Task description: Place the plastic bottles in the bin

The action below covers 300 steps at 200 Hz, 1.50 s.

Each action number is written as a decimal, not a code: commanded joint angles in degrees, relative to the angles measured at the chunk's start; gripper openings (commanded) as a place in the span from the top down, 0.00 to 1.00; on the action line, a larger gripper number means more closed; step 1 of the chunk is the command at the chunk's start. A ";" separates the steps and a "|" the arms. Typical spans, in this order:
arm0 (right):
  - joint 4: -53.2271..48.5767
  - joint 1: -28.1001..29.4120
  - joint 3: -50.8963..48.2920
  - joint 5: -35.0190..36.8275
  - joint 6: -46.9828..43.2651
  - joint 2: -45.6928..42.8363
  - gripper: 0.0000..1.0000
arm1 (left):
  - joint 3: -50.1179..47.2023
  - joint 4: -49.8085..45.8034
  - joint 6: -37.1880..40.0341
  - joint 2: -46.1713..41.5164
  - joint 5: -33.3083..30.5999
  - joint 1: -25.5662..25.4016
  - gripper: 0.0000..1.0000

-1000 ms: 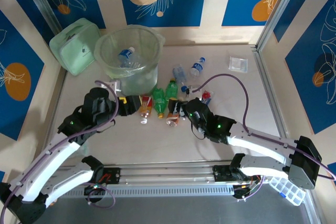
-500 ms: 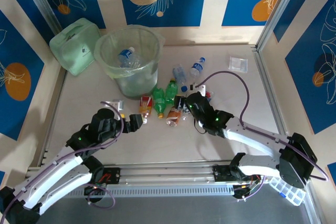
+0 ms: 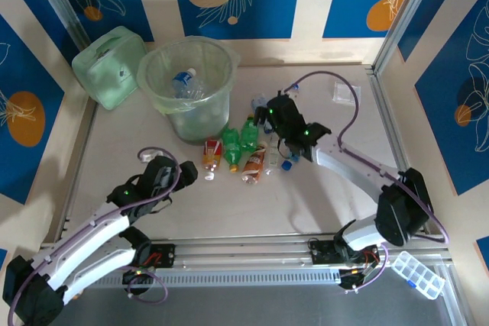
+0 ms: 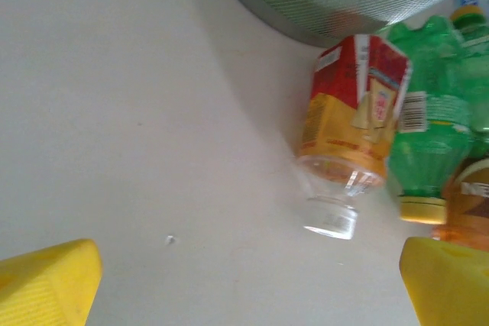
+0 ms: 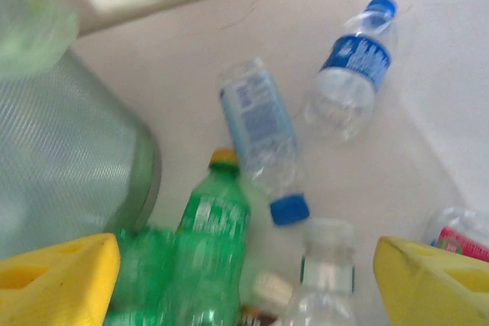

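Right claw point(image 5: 244, 272) hovers wide over the heaped bottles point(image 3: 244, 143) beside the bin point(image 3: 153, 66), seemingly choosing one; left claw point(image 4: 244, 288) gapes empty, facing the red-labelled bottle point(image 4: 351, 104).

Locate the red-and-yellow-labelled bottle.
Top view: the red-and-yellow-labelled bottle lies left of centre, just in front of the bin, with a green bottle on its right.
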 commanded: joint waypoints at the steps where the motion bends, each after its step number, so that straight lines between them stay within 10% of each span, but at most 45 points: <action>1: -5.03 -4.74 7.04 -0.99 4.30 6.10 0.13 | -0.30 5.81 1.68 -2.16 10.53 3.27 0.01; 140: -29.39 -21.52 60.11 -16.76 11.85 54.27 0.10 | -7.24 11.95 9.21 -19.07 17.78 6.34 0.01; 300: -15.34 -25.09 42.64 -22.25 11.50 45.83 0.43 | -7.58 12.74 10.74 -18.34 15.53 6.35 0.01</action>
